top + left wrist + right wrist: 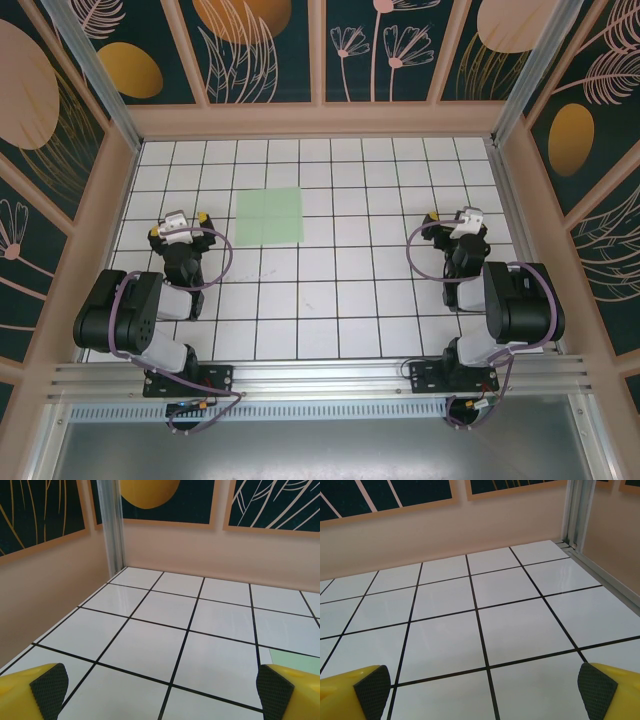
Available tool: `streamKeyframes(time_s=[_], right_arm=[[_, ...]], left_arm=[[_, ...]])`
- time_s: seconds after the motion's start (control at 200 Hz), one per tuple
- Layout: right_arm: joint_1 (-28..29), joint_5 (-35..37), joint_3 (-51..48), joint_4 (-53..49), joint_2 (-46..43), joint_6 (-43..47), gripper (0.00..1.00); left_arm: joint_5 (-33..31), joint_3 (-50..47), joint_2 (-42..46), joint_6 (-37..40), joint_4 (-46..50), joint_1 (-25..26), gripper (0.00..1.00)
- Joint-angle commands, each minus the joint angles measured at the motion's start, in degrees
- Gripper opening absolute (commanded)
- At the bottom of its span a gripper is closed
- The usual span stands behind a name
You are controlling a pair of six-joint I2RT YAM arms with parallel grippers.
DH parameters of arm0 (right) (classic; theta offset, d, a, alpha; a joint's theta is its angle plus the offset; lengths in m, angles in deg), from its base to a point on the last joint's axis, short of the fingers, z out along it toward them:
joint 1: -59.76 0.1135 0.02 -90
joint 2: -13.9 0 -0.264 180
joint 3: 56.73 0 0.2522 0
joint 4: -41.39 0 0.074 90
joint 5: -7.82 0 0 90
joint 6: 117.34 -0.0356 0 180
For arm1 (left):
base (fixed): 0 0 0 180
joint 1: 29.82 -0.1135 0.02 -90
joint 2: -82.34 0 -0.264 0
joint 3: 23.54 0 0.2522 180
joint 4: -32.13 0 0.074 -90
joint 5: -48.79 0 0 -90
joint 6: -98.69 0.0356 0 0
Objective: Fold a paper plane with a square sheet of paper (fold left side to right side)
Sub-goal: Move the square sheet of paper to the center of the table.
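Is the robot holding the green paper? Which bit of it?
No, nothing is held. The left gripper and right gripper both have their fingers wide open over bare tiles, and the square sheet of paper lies flat, untouched.

My overhead camera sits high and behind the arm bases. It looks steeply down from well back and takes in the whole tiled worktop (330, 300), both arms and the patterned walls. The left wrist camera rides low over the tiles just behind the left hand (182, 224) and faces the far left corner, where an aluminium post (112, 525) stands. Its own yellow fingertips (30, 690) frame the bottom edge. The right wrist camera sits the same way behind the right hand (455, 222), facing the far right corner. Each wrist view shares its side's far tiles with the overhead. The left one also catches a corner of the square sheet of paper (295, 659).
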Motion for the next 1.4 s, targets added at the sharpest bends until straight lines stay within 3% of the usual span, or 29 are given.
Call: streamKeyframes(time_s=[0.0, 0.08, 0.15, 0.265, 0.34, 0.415, 0.525, 0.631, 0.731, 1.076, 1.391], right_arm=[[-0.5, -1.1, -0.4, 2.3, 0.2, -0.2, 0.99], [-0.6, -1.6, -0.6, 2.6, 0.2, -0.2, 0.99], [-0.6, -0.7, 0.0, 0.0, -2.1, -0.6, 0.99], [-0.6, -0.2, 3.0, -14.7, -12.3, -2.1, 0.99], [-0.4, -0.5, 5.1, -23.8, -19.1, -5.8, 0.99], [0.6, -1.4, 9.1, -35.2, -24.0, -10.0, 0.99], [4.8, -1.5, 15.4, -50.5, -27.8, -14.3, 0.99], [11.1, 2.1, 20.6, -61.0, -28.3, -16.6, 0.99], [15.5, 3.9, 24.0, -67.1, -27.0, -18.6, 0.99], [21.5, 6.0, 25.9, -71.5, -24.4, -22.1, 0.99], [23.1, 6.9, 24.5, -72.5, -24.2, -22.9, 0.99]], left_arm=[[0.5, 0.1, 0.2, -0.9, -1.8, -0.3, 0.99], [0.4, 0.0, 0.8, -0.7, -2.0, -0.3, 0.99], [0.6, 0.7, 5.8, -0.5, 3.6, -0.3, 0.99], [-0.7, 2.1, 18.0, -2.9, 15.1, -0.3, 0.99], [0.6, 6.5, 24.2, -10.0, 27.7, -0.3, 0.99], [5.1, 14.1, 25.1, -15.8, 43.0, -0.2, 0.99], [12.3, 23.6, 20.2, -19.9, 58.1, 2.1, 0.99], [11.1, 30.9, 13.3, -18.6, 69.7, 9.0, 0.98], [12.2, 37.0, 4.8, -19.4, 77.1, 12.4, 0.98], [11.5, 55.0, -18.8, -18.9, 88.3, 17.4, 0.99], [10.8, 61.9, -26.8, -18.4, 92.2, 18.3, 0.98]])
